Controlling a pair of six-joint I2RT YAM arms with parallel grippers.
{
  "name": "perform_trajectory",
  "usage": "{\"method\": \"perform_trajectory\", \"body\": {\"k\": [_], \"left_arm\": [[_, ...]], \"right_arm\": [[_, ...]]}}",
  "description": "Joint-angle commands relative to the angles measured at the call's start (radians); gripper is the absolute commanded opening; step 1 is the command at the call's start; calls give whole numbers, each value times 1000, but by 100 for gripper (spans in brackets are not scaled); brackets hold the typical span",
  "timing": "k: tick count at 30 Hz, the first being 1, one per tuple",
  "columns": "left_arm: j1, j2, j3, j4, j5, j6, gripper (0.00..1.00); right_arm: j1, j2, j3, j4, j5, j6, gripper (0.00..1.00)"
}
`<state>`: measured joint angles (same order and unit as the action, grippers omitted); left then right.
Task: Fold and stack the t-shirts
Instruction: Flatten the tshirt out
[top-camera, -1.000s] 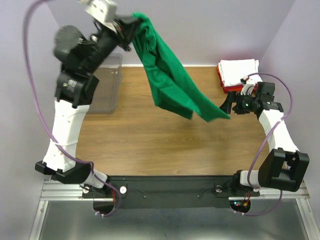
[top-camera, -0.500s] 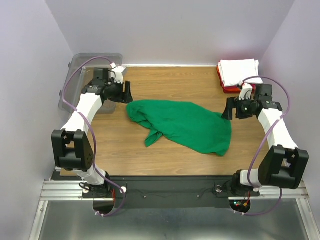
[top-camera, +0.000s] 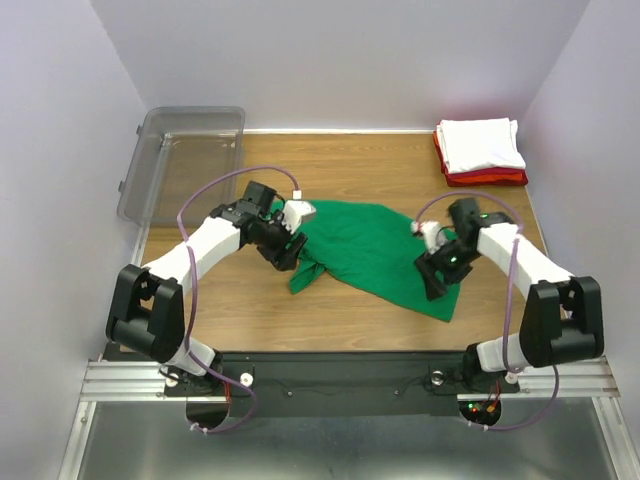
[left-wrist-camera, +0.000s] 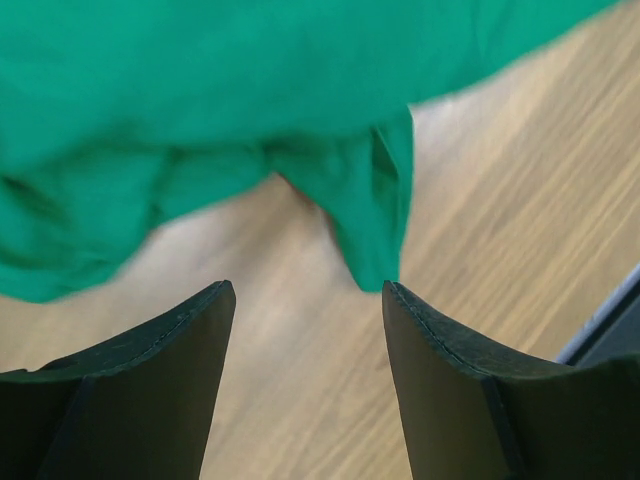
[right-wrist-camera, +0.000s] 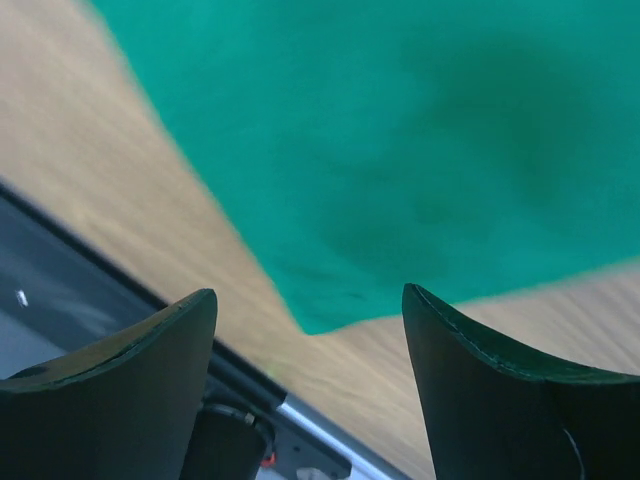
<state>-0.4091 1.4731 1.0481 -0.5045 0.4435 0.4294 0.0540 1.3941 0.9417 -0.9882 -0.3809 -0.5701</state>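
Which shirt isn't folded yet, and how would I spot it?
On the wooden table, near its middle, lies the green t-shirt. Unlike the white t-shirt and red t-shirt stacked folded in the far right corner, it is spread out and rumpled.

bin — clear grey plastic, far-left corner | table — wood top

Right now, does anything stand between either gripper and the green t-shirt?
Nothing visible does. The left gripper hangs open over a crumpled edge of the green t-shirt, and the right gripper hangs open over its near corner. Both wrist views show cloth and the wooden table ahead of the fingers.
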Motion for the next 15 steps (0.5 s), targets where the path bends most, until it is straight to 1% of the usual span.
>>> {"method": "perform_trajectory", "body": {"k": [1, 4, 8, 10, 12, 15], "left_arm": [[-39, -11, -54, 9, -31, 32, 72], [-49, 4, -83, 12, -26, 32, 72], [-68, 21, -80, 9, -17, 32, 71], [-74, 39, -76, 0, -22, 40, 70], [-76, 53, -73, -8, -19, 43, 68], [-77, 64, -72, -9, -20, 49, 66]], "right_arm": [[141, 20, -23, -26, 100, -11, 80], [222, 65, -41, 8, 147, 2, 79], [323, 105, -50, 11, 177, 9, 67], [352, 106, -60, 13, 201, 10, 62], [380, 102, -67, 10, 232, 10, 59], [383, 85, -73, -3, 270, 6, 55]]}}
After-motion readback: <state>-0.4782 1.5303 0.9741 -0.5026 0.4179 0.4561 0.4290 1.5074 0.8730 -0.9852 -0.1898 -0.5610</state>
